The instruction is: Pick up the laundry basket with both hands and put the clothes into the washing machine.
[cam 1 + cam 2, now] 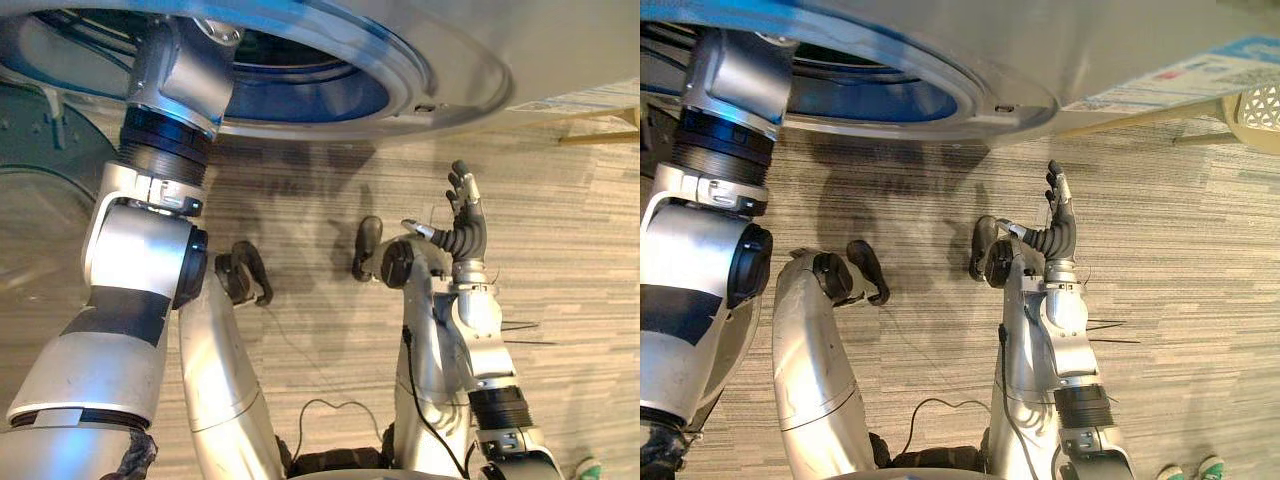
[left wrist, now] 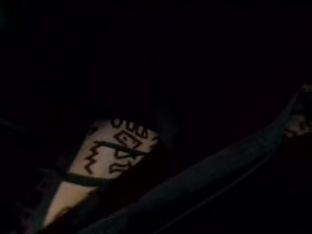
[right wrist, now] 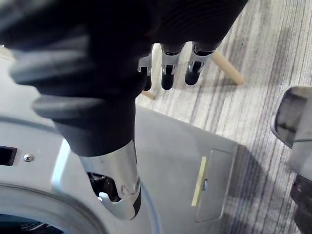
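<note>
Reaching into the washing machine (image 1: 560, 40) mouth, left arm (image 1: 170, 95); right hand (image 1: 466, 218), fingers (image 1: 460, 182) straight.

- A silver-grey front-loading washing machine (image 1: 545, 40), seen from above, with its front panel running across the top of both eye views.
- The machine's round port (image 1: 425, 80) stands open, ringed by a broad silver rim, and the drum (image 1: 300, 95) inside it shows blue.
- In the right wrist view, the grey front carries a small rectangular flap (image 3: 214, 187) beside the curve of the port's rim.
- Deep in the dark drum lies a pale garment (image 2: 109, 156) printed with dark angular marks, crumpled and partly covered by shadowed folds.
- A dark bluish strip (image 2: 219, 168) slants just beside the garment. Whether it is cloth or part of the machine cannot be told.
</note>
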You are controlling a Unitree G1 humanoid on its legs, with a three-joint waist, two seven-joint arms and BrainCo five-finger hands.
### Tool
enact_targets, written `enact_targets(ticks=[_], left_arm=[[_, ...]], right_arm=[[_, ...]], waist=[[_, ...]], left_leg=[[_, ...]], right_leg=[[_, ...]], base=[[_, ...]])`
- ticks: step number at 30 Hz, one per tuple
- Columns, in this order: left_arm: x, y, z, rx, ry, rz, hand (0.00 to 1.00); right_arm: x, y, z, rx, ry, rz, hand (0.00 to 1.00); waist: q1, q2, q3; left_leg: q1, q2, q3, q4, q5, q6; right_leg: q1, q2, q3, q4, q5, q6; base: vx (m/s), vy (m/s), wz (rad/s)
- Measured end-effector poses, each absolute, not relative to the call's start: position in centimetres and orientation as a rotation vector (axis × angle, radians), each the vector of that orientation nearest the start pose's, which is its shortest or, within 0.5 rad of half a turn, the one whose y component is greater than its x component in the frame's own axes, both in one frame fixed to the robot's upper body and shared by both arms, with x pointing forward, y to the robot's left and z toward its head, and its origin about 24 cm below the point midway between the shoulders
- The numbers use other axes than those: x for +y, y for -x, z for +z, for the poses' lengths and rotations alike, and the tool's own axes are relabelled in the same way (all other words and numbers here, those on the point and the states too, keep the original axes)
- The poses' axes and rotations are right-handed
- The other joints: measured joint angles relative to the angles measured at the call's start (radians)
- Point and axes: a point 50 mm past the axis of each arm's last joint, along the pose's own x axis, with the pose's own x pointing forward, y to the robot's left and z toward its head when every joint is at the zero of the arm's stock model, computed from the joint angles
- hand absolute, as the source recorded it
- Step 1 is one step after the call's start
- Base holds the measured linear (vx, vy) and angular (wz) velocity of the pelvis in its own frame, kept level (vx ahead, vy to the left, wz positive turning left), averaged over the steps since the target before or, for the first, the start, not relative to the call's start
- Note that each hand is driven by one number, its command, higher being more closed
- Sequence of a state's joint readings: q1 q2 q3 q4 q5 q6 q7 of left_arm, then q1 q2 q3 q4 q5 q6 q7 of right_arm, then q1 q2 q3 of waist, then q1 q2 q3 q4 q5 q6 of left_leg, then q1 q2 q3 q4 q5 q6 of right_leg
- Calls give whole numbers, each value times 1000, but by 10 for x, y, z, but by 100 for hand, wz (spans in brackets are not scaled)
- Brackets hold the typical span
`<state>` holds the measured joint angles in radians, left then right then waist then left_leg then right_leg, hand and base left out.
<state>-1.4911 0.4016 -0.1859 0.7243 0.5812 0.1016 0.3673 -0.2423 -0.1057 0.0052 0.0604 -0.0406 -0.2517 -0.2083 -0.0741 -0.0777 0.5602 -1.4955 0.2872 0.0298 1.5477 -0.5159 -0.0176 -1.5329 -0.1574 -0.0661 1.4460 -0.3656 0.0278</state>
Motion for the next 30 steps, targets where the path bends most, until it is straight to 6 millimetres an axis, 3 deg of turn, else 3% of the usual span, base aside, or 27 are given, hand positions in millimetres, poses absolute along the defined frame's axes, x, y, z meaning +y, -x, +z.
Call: enact_targets(ticks=[4,8,15,18,21,26,29,30], left_arm=[[126,-385,375,-776,-944,393,0],[130,-391,357,-720,-966,344,0],[158,-381,334,-747,-937,396,0],[176,-372,315,-739,-896,442,0],[192,-363,291,-706,-806,451,0],[193,-348,264,-716,-633,448,0],[187,-340,223,-636,-423,434,0],[181,-337,199,-570,-325,407,0]], right_arm=[[-158,-291,116,-439,98,-118,0],[-159,-291,115,-437,81,-118,0],[-163,-290,113,-431,96,-124,0],[-165,-291,104,-392,107,-128,0],[-165,-291,97,-359,123,-128,0],[-164,-292,88,-306,136,-130,0],[-161,-290,78,-260,118,-134,0],[-160,-289,72,-229,113,-138,0]], waist=[[4,0,0],[8,0,0],[31,1,-1],[40,2,-2],[60,6,-4],[86,12,-8],[91,14,-13],[93,18,-15]], left_leg=[[1,8,-1,8,0,0],[6,9,-3,12,1,-1],[20,8,-11,20,3,-7],[43,-3,-27,9,10,-19],[74,-11,-26,-22,19,-34],[111,-22,-33,-81,50,-48],[158,-23,-32,-106,54,-57],[193,-23,-30,-123,54,-57]], right_leg=[[1,-1,1,8,0,0],[2,-2,3,20,-1,-1],[16,-4,-3,37,-9,-12],[48,-16,-20,37,-17,-22],[77,-20,-23,22,-24,-25],[115,-24,-42,-13,-27,-38],[156,-22,-44,-25,-35,-46],[190,-21,-47,-38,-41,-43]], base=[[0,0,0],[-4,-4,1],[5,-9,2],[9,-29,17],[5,-43,15],[23,-61,10],[53,-49,3],[43,-31,4]])
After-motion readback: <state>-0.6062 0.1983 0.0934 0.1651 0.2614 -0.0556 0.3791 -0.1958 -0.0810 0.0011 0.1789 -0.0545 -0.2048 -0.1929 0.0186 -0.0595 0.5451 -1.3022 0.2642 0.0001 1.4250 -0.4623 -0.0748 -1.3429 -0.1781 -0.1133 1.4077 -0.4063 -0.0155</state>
